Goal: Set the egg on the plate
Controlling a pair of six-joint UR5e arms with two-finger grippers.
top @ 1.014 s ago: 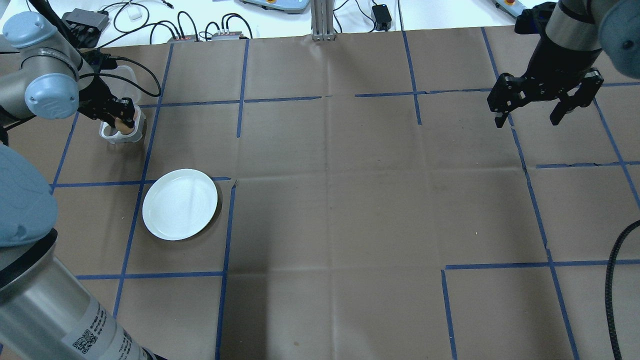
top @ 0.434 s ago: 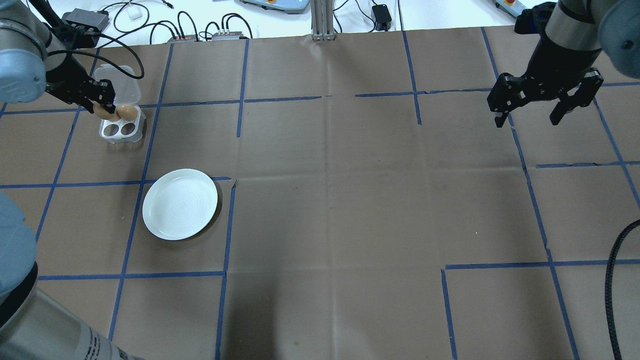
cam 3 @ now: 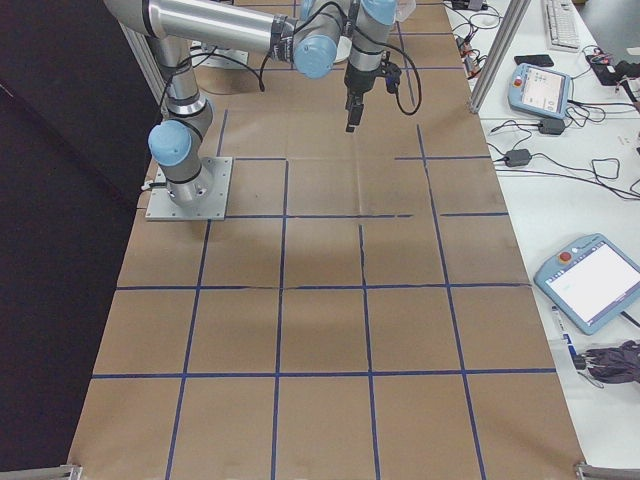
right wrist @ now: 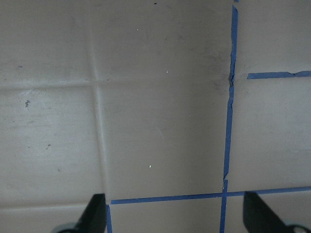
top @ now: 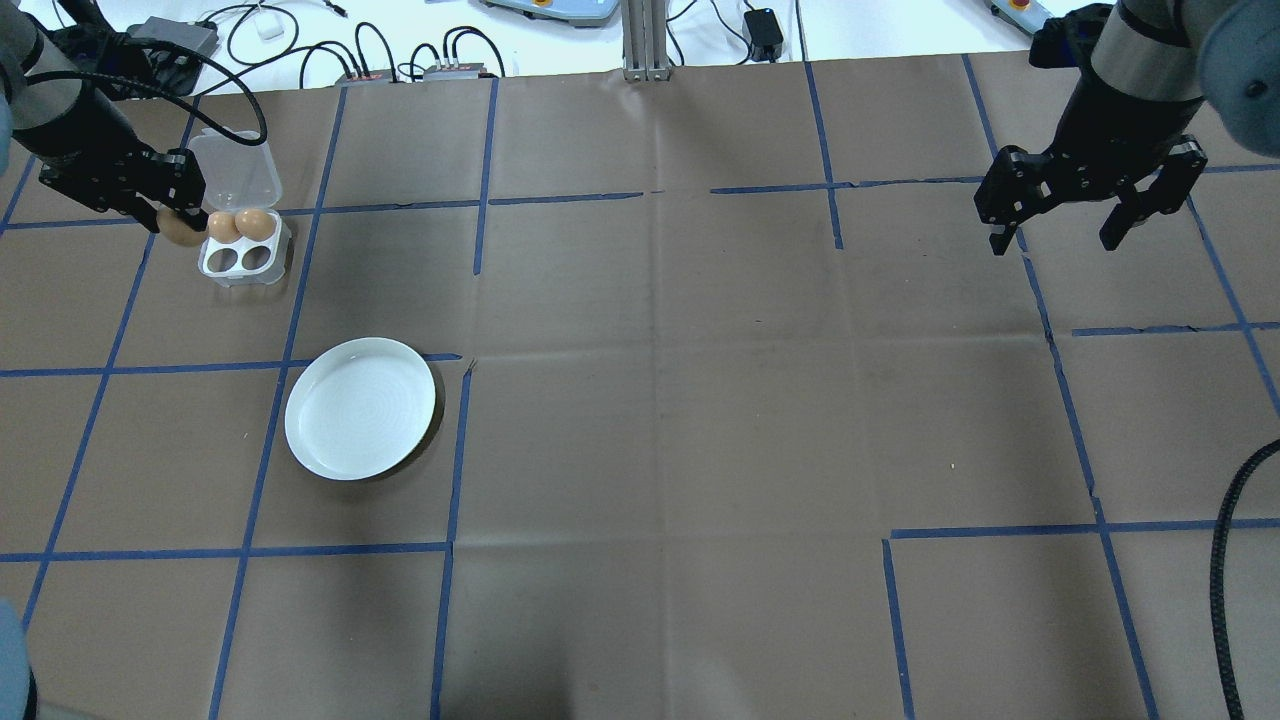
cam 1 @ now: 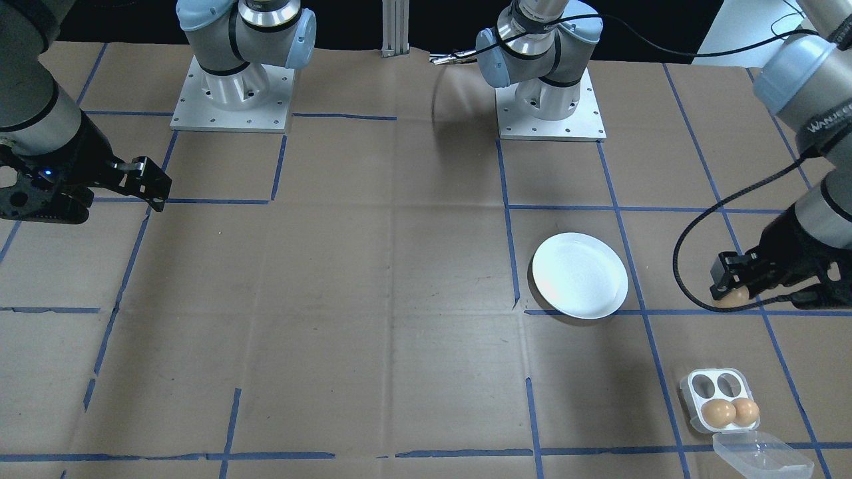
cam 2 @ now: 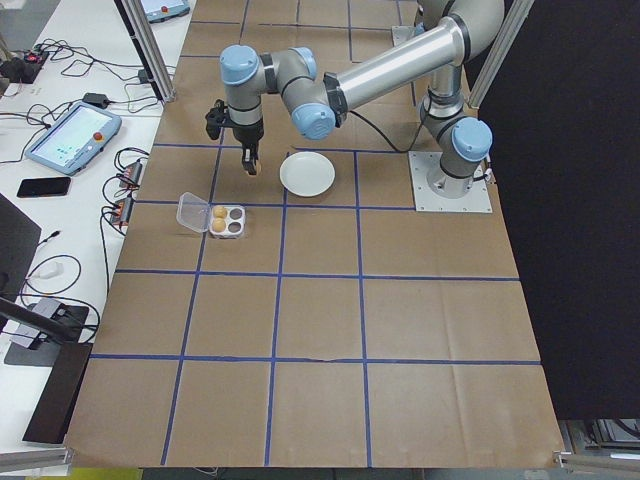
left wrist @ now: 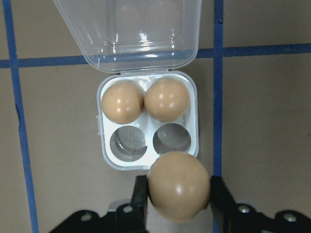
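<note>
A brown egg (left wrist: 179, 186) is clamped between the fingers of my left gripper (top: 178, 225), which is shut on it and lifted above the table, just left of the clear egg tray (top: 243, 262). The same held egg (cam 1: 732, 297) shows under the left gripper (cam 1: 735, 293) in the front view. Two more eggs (left wrist: 145, 101) sit in the tray's far cups; its near two cups are bare. The white plate (top: 360, 408) lies nearer the robot, right of the tray, with nothing on it. My right gripper (top: 1062, 232) hangs open over bare paper at the far right.
The tray's clear lid (top: 238, 172) lies flipped open behind it. Brown paper with blue tape lines (top: 478, 140) covers the table. Cables and boxes (top: 300, 40) lie beyond the far edge. A black cable (top: 1235, 560) hangs at the right.
My left gripper has risen out of the tray with an egg and drifted left, away from the tray. The right arm has stayed where it was.
</note>
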